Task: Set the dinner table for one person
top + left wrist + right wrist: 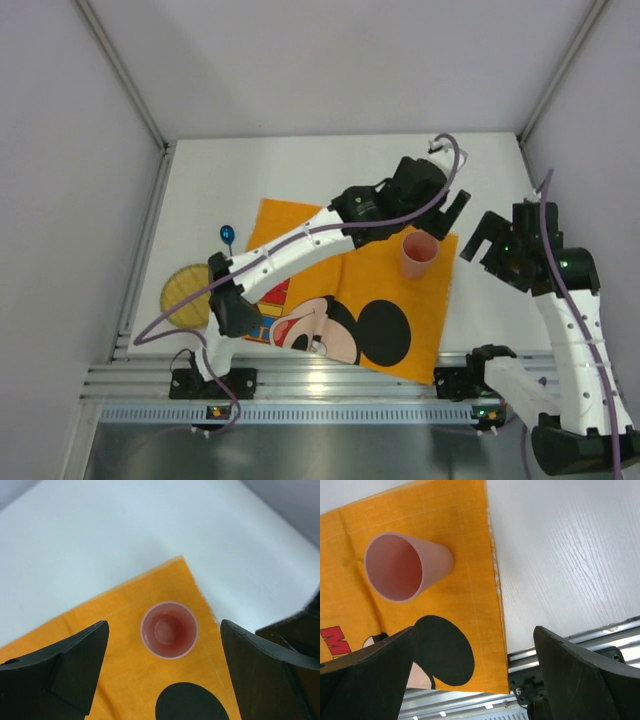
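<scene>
The white dinner table (330, 165) carries an orange cartoon-mouse mat (390, 290). A pink cup (418, 256) stands upright on the mat's far right corner. My left gripper (445, 215) hangs open and empty just above and behind the cup. In the left wrist view the cup (169, 630) sits below and between the spread fingers, untouched. My right gripper (478, 243) is open and empty, just right of the cup over bare table. In the right wrist view the cup (402, 567) is at upper left, beyond my open gripper (475, 630).
A yellow round plate (187, 290) lies on the table left of the mat, partly behind the left arm. A blue spoon (228, 236) is beside the mat's far left corner. A metal rail (330, 380) runs along the near edge. Grey walls enclose the table.
</scene>
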You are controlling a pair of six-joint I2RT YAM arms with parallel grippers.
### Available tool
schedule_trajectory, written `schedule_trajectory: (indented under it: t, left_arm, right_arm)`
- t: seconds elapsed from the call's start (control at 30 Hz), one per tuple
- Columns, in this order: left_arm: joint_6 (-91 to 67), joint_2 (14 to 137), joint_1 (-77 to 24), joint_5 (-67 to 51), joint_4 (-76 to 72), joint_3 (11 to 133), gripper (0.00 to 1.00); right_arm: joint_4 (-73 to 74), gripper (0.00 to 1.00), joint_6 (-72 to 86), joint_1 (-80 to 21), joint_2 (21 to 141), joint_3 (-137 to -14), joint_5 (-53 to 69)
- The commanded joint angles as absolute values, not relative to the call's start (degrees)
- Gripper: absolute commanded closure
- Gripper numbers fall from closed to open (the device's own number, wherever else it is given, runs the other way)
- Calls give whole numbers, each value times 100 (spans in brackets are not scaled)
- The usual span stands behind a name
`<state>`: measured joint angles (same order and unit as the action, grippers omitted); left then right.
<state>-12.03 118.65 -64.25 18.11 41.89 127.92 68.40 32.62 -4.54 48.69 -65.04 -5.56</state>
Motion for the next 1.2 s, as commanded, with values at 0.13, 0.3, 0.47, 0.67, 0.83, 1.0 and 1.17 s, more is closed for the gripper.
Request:
schedule_trajectory:
  t: [0.13,0.3,0.47,0.67,0.83,1.0,1.17]
  left_arm:
    - [-1230,10575,-6135,2136,4174,12833,1]
    - [-1449,9722,-5696,2206,4210,11534,1]
    - [-1766,8571,-5152,2118,4272,10171,1]
    - [-2056,7515,-4659,2039,4227,8843,1]
    - [-2083,7304,-4456,2083,4552,8675,1]
    - [-2039,7312,-4359,2092,4667,8666,1]
    - [-2039,7426,-4289,2022,4658,8684,1]
  right_arm:
    - [5802,0,3366,324,5887,-6320,-54]
    - [4967,0,3349,817,7003,-6109,579]
    - [4273,0,3243,1037,8100,-5977,607]
    - [3649,1,3217,1055,9156,-5854,712]
    - [3103,6,3375,1046,9711,-5774,1028]
    - [2760,20,3471,1046,10283,-5871,1186]
    - [2602,43,3454,967,10607,-5968,1266]
